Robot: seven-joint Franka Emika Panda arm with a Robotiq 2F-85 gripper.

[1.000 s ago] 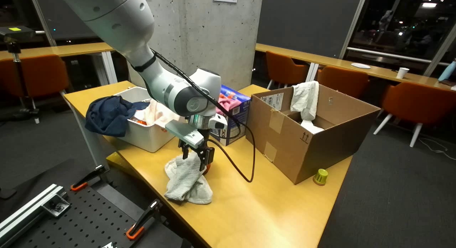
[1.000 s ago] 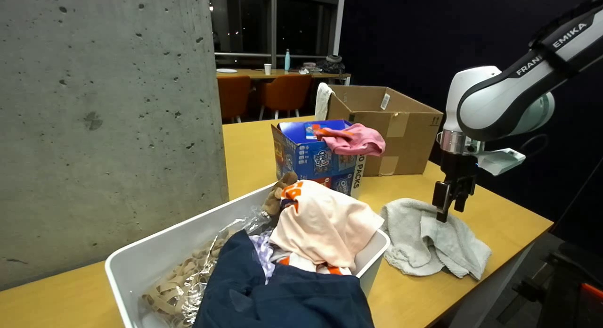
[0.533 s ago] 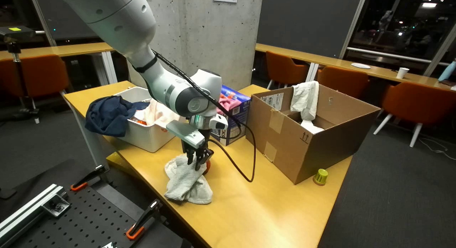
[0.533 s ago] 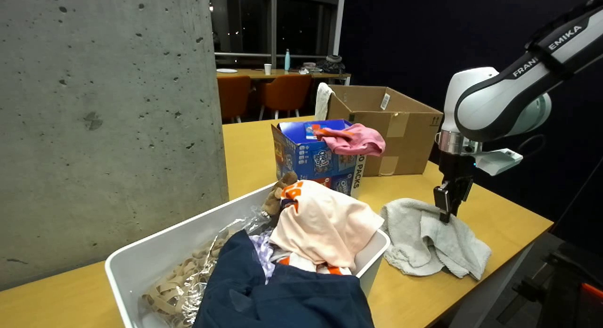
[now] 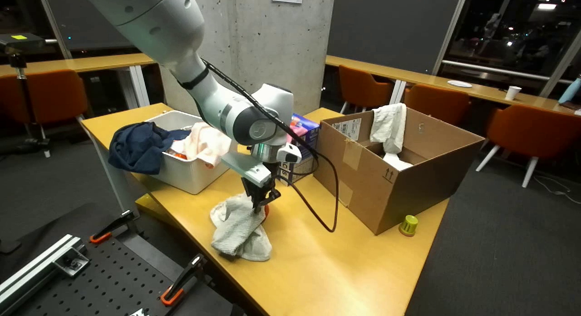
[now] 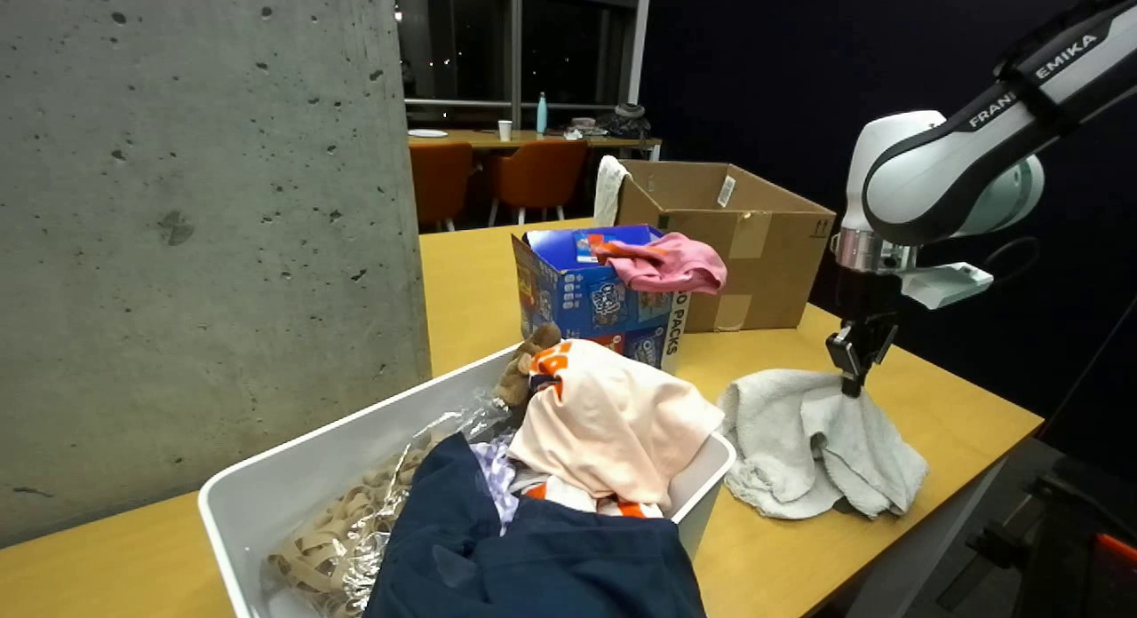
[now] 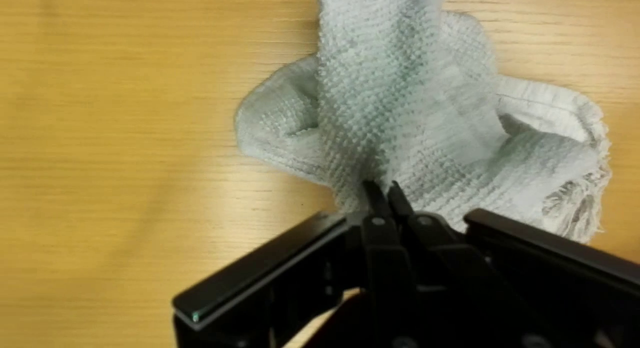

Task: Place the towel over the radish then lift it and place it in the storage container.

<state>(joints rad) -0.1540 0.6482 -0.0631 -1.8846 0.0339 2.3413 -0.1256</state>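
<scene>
A pale grey-green towel [image 5: 240, 229] lies crumpled on the wooden table near its edge, in all three views. Its upper fold rises in a small peak, pinched between the fingertips of my gripper [image 7: 384, 190]. The jaws are closed with cloth between them; in an exterior view the gripper [image 6: 853, 389] points down from above the peak. A bit of the red radish [image 5: 267, 211] peeks out beside the towel, just behind the fingers; the rest of it is hidden. The white storage container [image 6: 258, 503] stands beside the towel, filled with clothes and packing material.
A large cardboard box [image 5: 363, 184] with a white cloth over its rim stands on the table. Between it and the container is a blue snack box [image 6: 604, 298] with a pink cloth. A small green cup [image 5: 408, 225] sits by the cardboard box. A cable [image 5: 336, 193] loops from the arm.
The jaws have gone from open to closed on the towel's fold. My gripper has moved a little towards the cardboard box, drawing the cloth into a peak.
</scene>
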